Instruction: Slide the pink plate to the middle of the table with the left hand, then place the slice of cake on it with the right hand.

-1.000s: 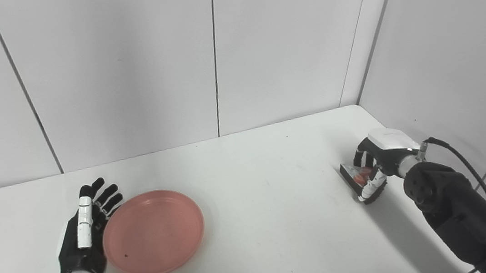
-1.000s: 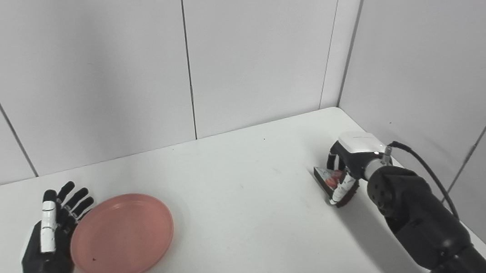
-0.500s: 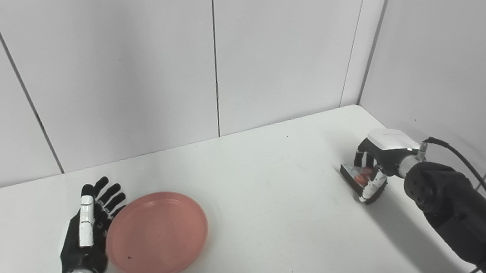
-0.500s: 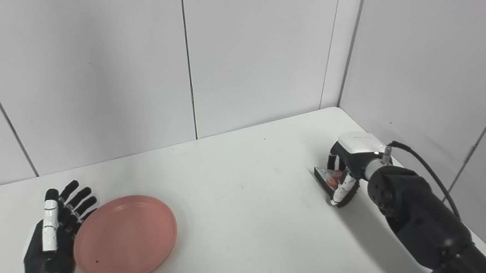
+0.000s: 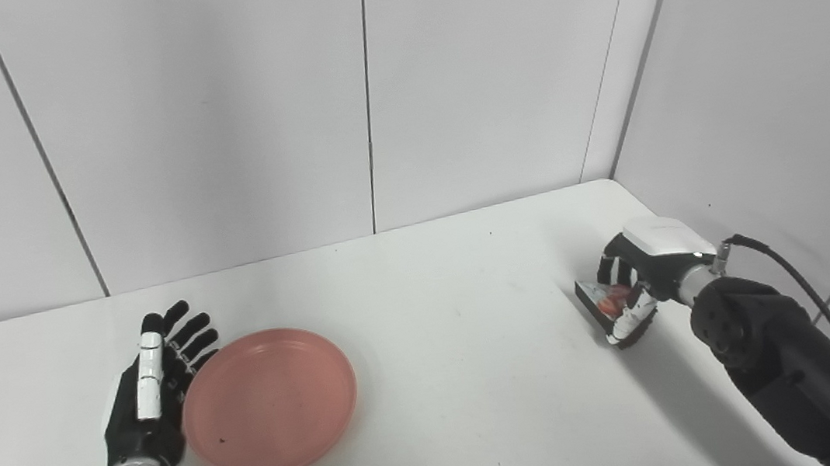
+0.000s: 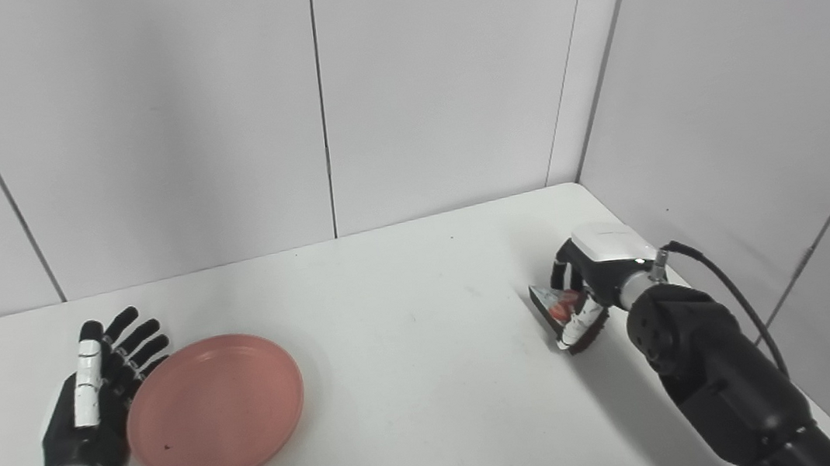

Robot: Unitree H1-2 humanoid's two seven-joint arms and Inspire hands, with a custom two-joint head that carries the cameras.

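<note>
Resting on its side with fingers spread, the left hand point(image 5: 145, 400) touches the plate point(image 5: 270, 402) near the worktop's point(image 5: 463, 384) middle. Right hand point(image 5: 635, 282) grips the cake point(image 5: 601, 299) near the right edge.

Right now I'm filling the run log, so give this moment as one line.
left hand: open, flat against pink plate | plate: near table middle | right hand: shut on slice of cake
</note>
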